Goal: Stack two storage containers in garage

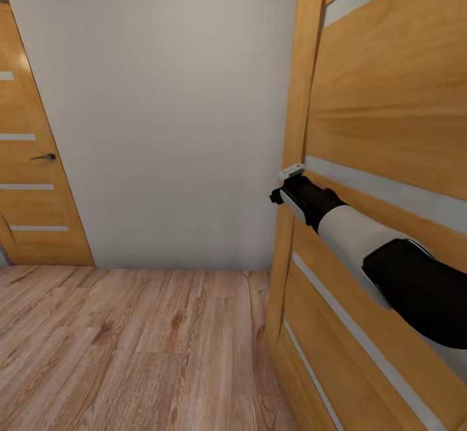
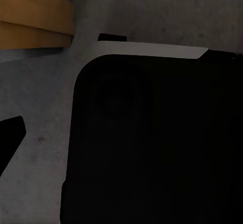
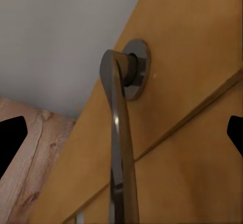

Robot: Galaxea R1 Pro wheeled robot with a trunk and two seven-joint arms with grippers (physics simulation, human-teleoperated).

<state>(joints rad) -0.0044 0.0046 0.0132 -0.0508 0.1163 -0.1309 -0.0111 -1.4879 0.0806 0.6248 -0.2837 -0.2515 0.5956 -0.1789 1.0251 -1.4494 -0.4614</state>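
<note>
Beside the open wooden door (image 1: 389,126), the right arm (image 1: 363,243) reaches forward, its gripper (image 3: 121,133) facing the door's metal lever handle (image 3: 119,148), fingers (image 3: 10,138) spread wide either side without touching it. Beyond the door stand a grey wall (image 1: 168,106), wood-plank floor (image 1: 130,346) and a second, closed door (image 1: 32,171). Whether the left gripper's fingers (image 2: 10,133) are apart cannot be told.

Home hallway: wood doors (image 1: 389,126), plank floor (image 1: 130,346).
</note>
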